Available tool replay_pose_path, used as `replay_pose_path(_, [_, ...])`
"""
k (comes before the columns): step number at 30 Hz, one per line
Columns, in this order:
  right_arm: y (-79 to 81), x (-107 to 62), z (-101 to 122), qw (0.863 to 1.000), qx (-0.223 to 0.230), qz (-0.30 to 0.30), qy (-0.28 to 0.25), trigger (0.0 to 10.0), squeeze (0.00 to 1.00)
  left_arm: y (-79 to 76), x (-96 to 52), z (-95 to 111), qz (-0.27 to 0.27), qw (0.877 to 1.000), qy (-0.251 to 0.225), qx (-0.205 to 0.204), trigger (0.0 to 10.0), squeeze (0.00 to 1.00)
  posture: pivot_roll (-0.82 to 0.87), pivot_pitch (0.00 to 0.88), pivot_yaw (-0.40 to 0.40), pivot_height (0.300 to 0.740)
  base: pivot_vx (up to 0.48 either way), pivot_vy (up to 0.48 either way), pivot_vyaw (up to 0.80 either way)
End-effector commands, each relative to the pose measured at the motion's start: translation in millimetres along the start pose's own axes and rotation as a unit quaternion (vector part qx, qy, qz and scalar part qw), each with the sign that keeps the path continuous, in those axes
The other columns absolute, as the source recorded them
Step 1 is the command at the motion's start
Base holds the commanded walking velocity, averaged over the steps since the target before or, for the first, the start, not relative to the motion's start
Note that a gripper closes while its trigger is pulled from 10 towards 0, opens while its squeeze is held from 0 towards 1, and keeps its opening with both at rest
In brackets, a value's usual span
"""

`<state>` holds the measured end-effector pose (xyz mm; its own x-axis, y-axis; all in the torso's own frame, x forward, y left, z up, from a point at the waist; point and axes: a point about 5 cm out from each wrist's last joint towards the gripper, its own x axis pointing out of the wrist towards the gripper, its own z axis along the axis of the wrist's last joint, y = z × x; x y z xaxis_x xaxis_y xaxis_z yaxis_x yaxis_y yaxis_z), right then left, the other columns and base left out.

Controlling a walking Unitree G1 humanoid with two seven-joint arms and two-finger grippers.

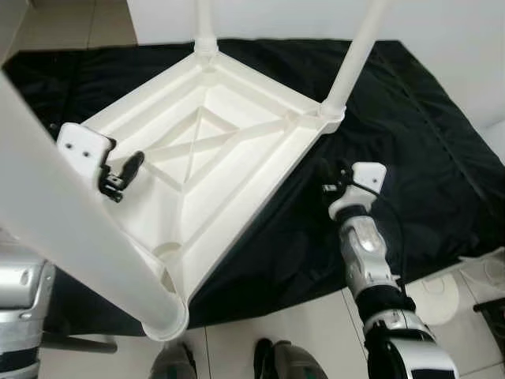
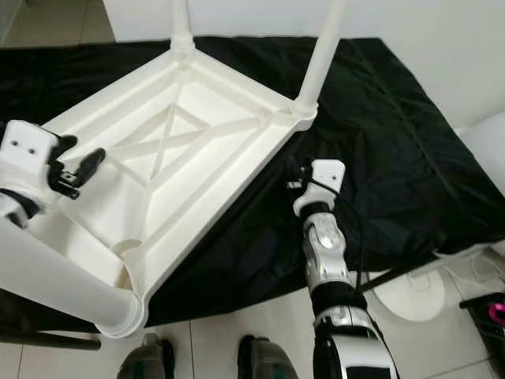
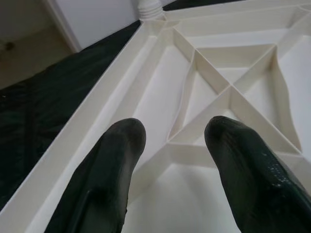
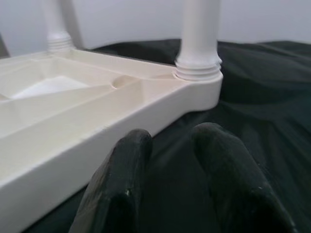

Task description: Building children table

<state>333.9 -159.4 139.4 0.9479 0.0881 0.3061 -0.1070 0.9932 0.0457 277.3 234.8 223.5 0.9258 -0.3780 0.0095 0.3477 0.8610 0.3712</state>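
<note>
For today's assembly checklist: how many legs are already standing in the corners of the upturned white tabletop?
3. One leg at the far corner, one leg at the right corner, one leg at the near corner. The left corner lies behind the left gripper.

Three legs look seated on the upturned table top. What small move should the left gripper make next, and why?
Probably ease the left gripper toward the empty corner socket. The white table top lies upside down on the black cloth, with the far legs and the near leg standing in their corners. The left gripper hovers open and empty over the ribs; the right gripper waits beside the edge.
</note>
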Motion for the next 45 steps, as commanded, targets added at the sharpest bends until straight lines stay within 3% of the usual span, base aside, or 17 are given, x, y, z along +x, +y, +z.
replay_pose_path(1, [1.3, -4.0, -2.6, 1.0, 0.002, 0.007, 0.008, 10.0, 0.0, -3.0, -4.5, -0.9, -0.048, 0.999, -0.01, -0.003, 10.0, 0.0, 0.09, 0.143, -0.03, 0.74, 0.0, 0.0, 0.0])
replay_pose_path(4, [-1.9, -8.2, -2.0, 1.0, -0.004, 0.011, 0.009, 10.0, 0.0, -9.5, -12.1, -3.0, -0.111, 0.994, -0.022, -0.003, 10.0, 0.0, 0.09, 0.14, -0.035, 0.74, 0.0, 0.0, 0.0])
replay_pose_path(7, [-5.6, -9.1, 0.1, 1.0, -0.01, 0.009, 0.012, 10.0, 0.0, -29.0, -20.4, -13.1, -0.199, 0.98, -0.01, -0.006, 10.0, 0.0, 0.09, 0.135, -0.04, 0.74, 0.0, 0.0, 0.0])
replay_pose_path(10, [-6.4, -9.9, 1.4, 1.0, -0.013, 0.009, 0.015, 10.0, 0.0, -31.8, -20.3, -19.3, -0.215, 0.976, 0.008, -0.025, 10.0, 0.04, 0.09, 0.133, -0.04, 0.74, 0.0, 0.0, 0.0])
replay_pose_path(11, [-5.8, -11.1, 1.8, 1.0, -0.012, 0.009, 0.018, 10.0, 0.0, -31.2, -16.8, -26.8, -0.205, 0.978, 0.028, -0.021, 10.0, 1.0, 0.09, 0.132, -0.04, 0.74, 0.0, 0.0, 0.0])
replay_pose_path(14, [-3.7, -13.5, 2.8, 1.0, -0.009, 0.009, 0.023, 10.0, 0.0, -33.2, -14.5, -35.2, -0.211, 0.976, 0.045, -0.016, 10.0, 1.0, 0.09, 0.132, -0.04, 0.74, 0.0, 0.0, 0.0])
replay_pose_path(19, [2.5, -17.1, 4.1, 0.999, -0.006, 0.018, 0.028, 10.0, 0.0, -37.7, -22.4, -35.3, -0.261, 0.964, 0.029, -0.025, 10.0, 1.0, 0.08, 0.12, -0.046, 0.74, 0.0, 0.0, 0.0])
replay_pose_path(20, [3.4, -17.2, 3.2, 0.999, -0.007, 0.02, 0.031, 10.0, 0.0, -36.1, -23.5, -36.2, -0.269, 0.962, 0.03, -0.029, 10.0, 0.0, 0.08, 0.115, -0.045, 0.74, 0.0, 0.0, 0.0])
replay_pose_path(27, [6.9, -15.8, 2.5, 0.999, -0.007, 0.028, 0.035, 10.0, 0.0, -35.1, -31.3, -35.6, -0.302, 0.951, 0.031, -0.051, 10.0, 0.0, 0.08, 0.105, -0.048, 0.74, 0.0, 0.0, 0.0])
replay_pose_path(32, [7.8, -15.0, 3.7, 0.999, -0.008, 0.031, 0.04, 10.0, 0.0, -32.8, -45.2, -29.9, -0.355, 0.933, 0.024, -0.058, 10.0, 0.0, 0.08, 0.1, -0.051, 0.74, 0.0, 0.0, 0.0])
replay_pose_path(37, [8.1, -14.5, 3.9, 0.999, -0.009, 0.033, 0.043, 10.0, 0.0, -31.1, -52.8, -35.1, -0.377, 0.924, 0.048, -0.036, 10.0, 0.0, 0.08, 0.098, -0.053, 0.74, 0.0, 0.0, 0.0])
replay_pose_path(38, [8.8, -13.3, 4.1, 0.998, -0.01, 0.035, 0.043, 10.0, 0.0, -30.0, -55.9, -39.9, -0.385, 0.92, 0.074, -0.028, 10.0, 0.0, 0.08, 0.1, -0.057, 0.74, 0.0, 0.0, 0.0])
replay_pose_path(45, [9.0, -12.3, 5.1, 0.998, -0.013, 0.038, 0.043, 10.0, 0.0, -35.6, -55.1, -42.8, -0.398, 0.913, 0.094, 0.0, 10.0, 0.0, 0.08, 0.105, -0.06, 0.74, 0.0, 0.0, 0.0])
